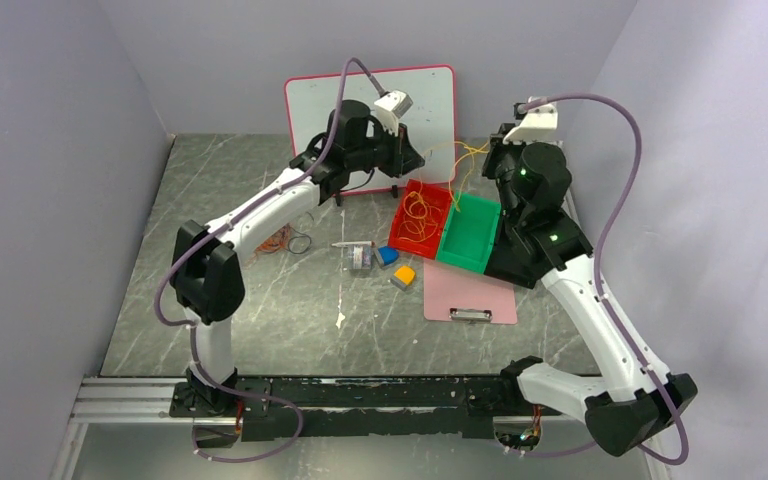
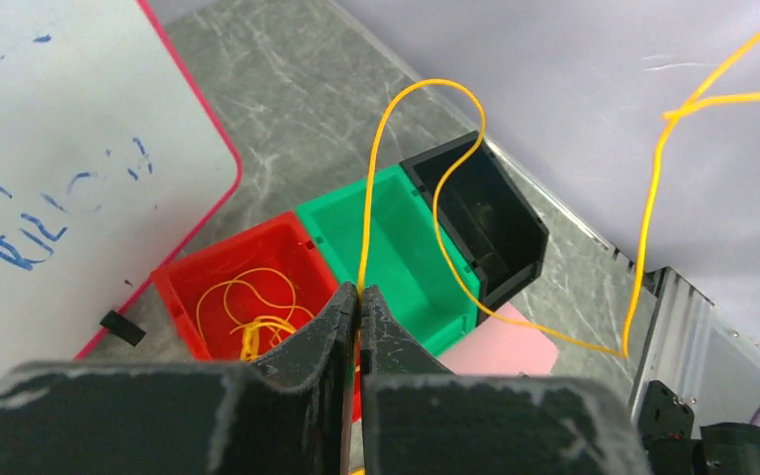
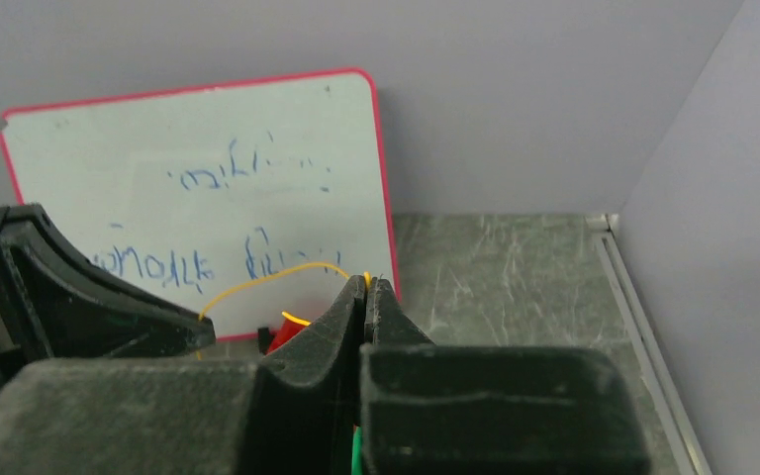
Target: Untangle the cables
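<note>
Lavender walls close in a dark, marbled surface (image 1: 260,310) on three sides. A thin yellow cable (image 2: 436,82) hangs in the air above its far part, strung between the two end effectors. The left end effector (image 2: 358,295) is clenched on it, with the wire pinched between the pressed-together fingers. From there the wire rises, loops over the bins and runs off to the right, where the frame edge cuts off its kinked stretch. The right end effector (image 3: 366,287) is clenched on the same strand, which arcs away to the left.

More yellow cables (image 1: 420,215) lie coiled in the red bin (image 2: 228,245). Orange cables (image 1: 278,240) sit in a loose heap on the surface, partly hidden under the left arm (image 1: 260,215).

Beside the red bin stand a green bin (image 2: 406,257) and a black bin (image 2: 510,233). From above, the right arm (image 1: 585,290) covers most of the black one. A pink clipboard (image 1: 470,295) lies just in front of the bins. Near it are a blue piece (image 1: 388,256), an orange piece (image 1: 403,276) and a small grey object (image 1: 358,256) that is too small to make out.

The whiteboard (image 1: 430,100) stands just behind the left end effector, and the right arm works close to the right wall. Bare surface shows between the clipboard and the near rail.
</note>
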Robot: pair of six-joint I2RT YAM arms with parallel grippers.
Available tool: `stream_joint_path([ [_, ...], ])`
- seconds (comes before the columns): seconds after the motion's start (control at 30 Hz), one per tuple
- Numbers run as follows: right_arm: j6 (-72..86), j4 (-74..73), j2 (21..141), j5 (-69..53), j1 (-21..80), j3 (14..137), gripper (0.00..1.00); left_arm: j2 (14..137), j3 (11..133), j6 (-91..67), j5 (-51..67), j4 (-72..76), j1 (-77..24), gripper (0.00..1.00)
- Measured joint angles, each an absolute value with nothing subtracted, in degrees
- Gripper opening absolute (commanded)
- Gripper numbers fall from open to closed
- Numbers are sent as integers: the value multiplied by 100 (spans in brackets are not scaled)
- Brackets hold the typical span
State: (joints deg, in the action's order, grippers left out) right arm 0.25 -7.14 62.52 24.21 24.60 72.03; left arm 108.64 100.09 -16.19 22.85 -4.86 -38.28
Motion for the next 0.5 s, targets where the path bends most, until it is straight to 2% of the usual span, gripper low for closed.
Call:
stream_joint_path([
  [0.5,458,-497,6399,1859,2051,6326,0,11889,10239,-1678,2163,-539,-3667,7],
])
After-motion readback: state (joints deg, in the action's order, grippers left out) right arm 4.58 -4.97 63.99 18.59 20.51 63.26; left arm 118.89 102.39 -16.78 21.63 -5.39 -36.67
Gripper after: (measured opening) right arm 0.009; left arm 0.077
